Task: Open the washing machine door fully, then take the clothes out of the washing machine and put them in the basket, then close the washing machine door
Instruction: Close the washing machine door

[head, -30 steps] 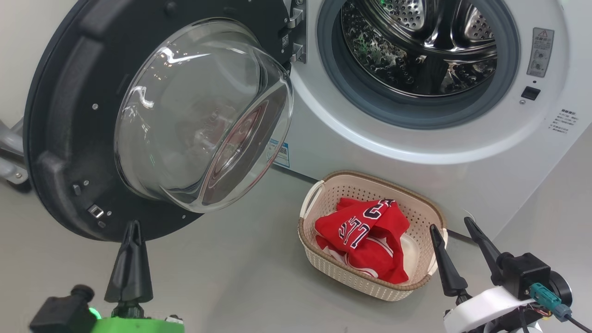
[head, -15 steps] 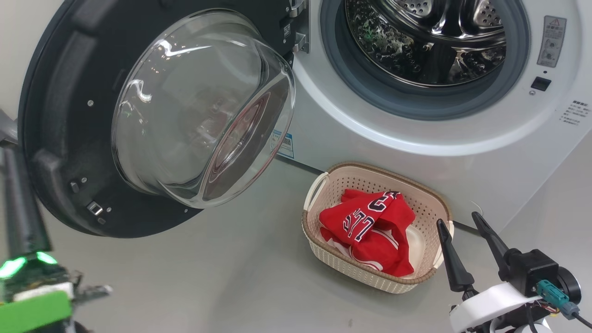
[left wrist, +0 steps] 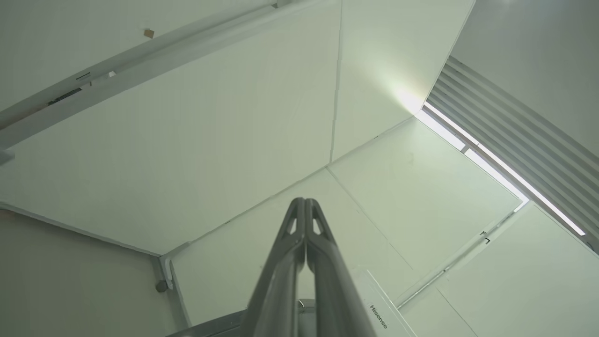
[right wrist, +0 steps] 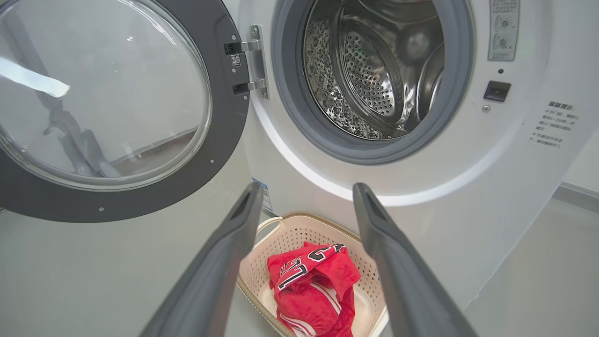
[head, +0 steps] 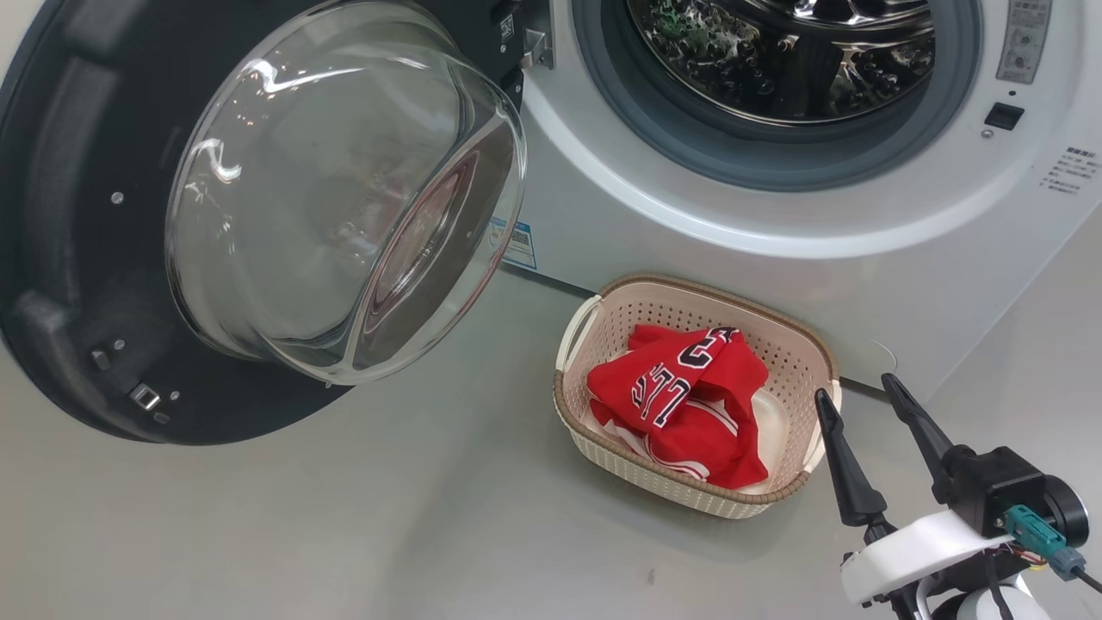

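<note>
Red jerseys lie heaped in the cream basket on the floor against the white washing machine, its round door wide open; the right hand is spread empty beside the basket and the left hand clenched empty, so a hasty door swing might clip basket or arm.

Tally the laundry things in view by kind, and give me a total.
Washing machine: 1
Washing machine door: 1
Basket: 1
Heap of red clothes in the basket: 1 (number of pieces cannot be told)
Total: 4
</note>
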